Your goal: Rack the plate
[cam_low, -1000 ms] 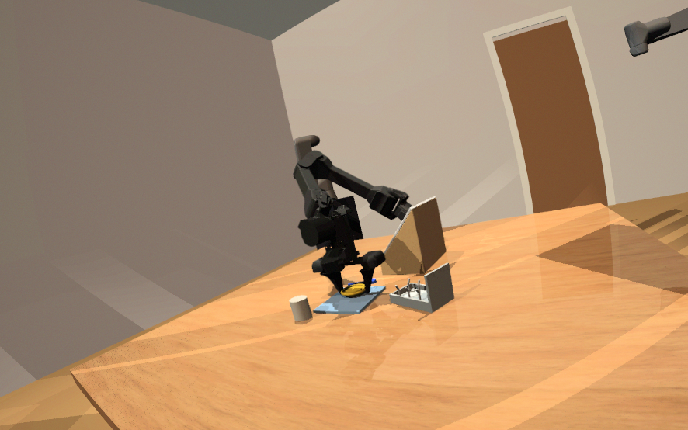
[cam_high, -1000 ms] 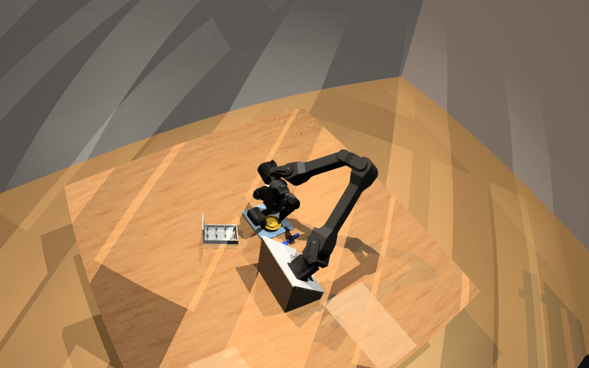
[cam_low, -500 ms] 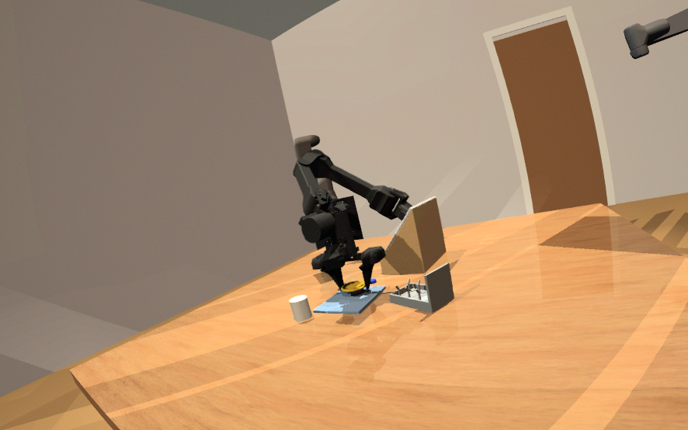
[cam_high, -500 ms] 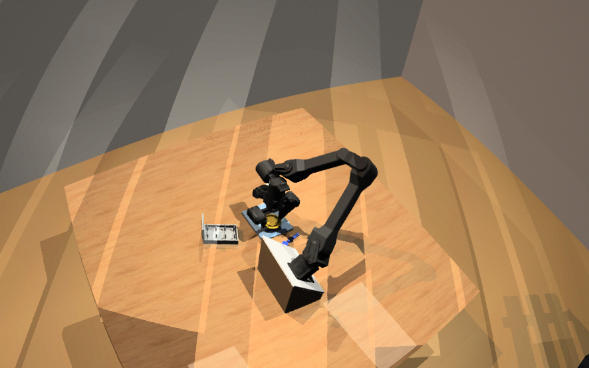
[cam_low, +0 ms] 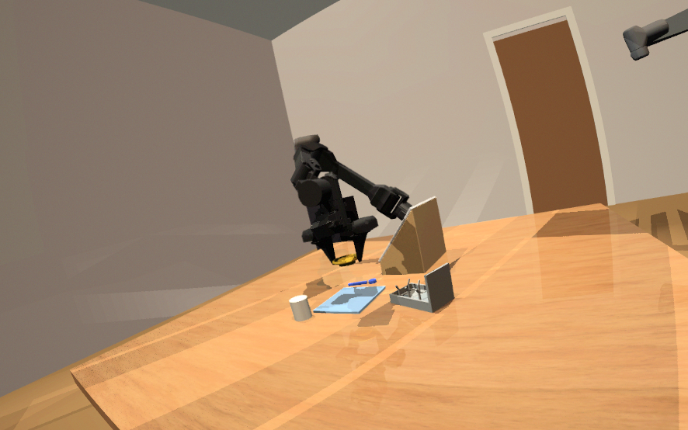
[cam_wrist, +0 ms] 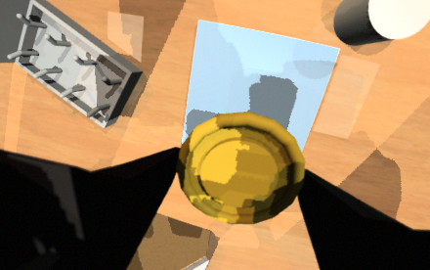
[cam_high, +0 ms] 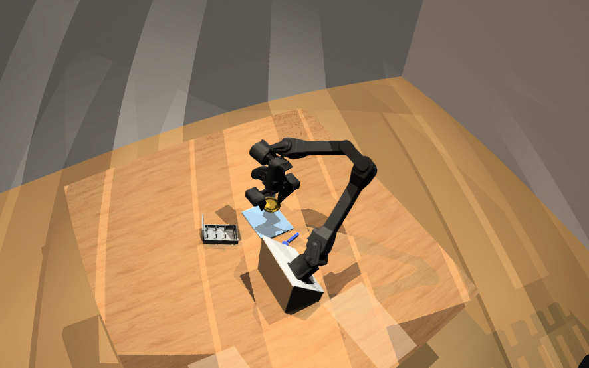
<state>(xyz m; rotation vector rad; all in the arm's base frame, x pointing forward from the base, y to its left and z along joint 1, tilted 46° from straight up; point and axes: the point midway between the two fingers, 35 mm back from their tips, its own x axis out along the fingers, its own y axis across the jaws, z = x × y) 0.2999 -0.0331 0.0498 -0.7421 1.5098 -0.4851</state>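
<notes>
The yellow plate (cam_high: pixel 272 204) (cam_low: pixel 345 260) (cam_wrist: pixel 241 168) is held roughly flat, its face toward the wrist camera, well above the table. My gripper (cam_high: pixel 271 204) (cam_low: pixel 345 260) (cam_wrist: pixel 238 164) is shut on it, one finger at each side of its rim. The grey dish rack (cam_high: pixel 220 242) (cam_low: pixel 411 303) (cam_wrist: pixel 128 98) stands on the table with its slots empty. Two rows of short rails rise inside it, and a tall wall stands at one end. In the wrist view the rack is at the upper left, and part of its far end is cut off.
A light blue mat (cam_high: pixel 278 225) (cam_low: pixel 337 307) (cam_wrist: pixel 215 64) lies below the plate, beside the rack. A white cylinder (cam_low: pixel 300 308) (cam_wrist: pixel 357 22) stands by the mat's other side. A blue utensil (cam_high: pixel 292 238) (cam_low: pixel 361 282) lies between the mat and the wedge-shaped arm base (cam_high: pixel 272 273) (cam_low: pixel 429 241).
</notes>
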